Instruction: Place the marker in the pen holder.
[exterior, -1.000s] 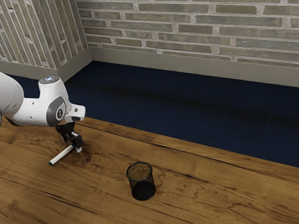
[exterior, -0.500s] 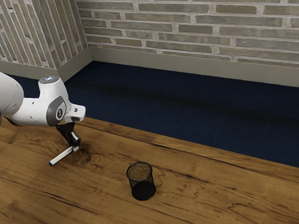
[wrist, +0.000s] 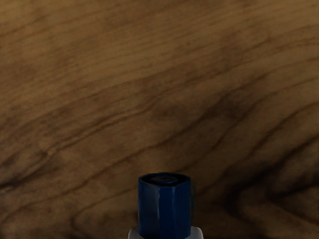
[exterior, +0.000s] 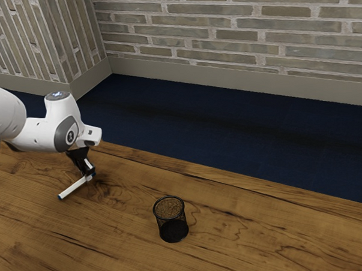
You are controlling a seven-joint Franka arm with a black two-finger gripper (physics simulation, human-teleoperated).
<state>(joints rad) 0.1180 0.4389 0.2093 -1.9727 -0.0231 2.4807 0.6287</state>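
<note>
Tabletop (exterior: 258,246) beneath upright pen holder (exterior: 174,230)

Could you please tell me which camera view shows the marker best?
The exterior view, because it shows the marker lengthwise, with its white barrel slanting from the gripper to a dark far end. The wrist view gives a close look at its blue cap and a little white beside it.

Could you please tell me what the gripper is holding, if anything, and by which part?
The gripper holds the white marker near one end, close to its blue cap.
</note>
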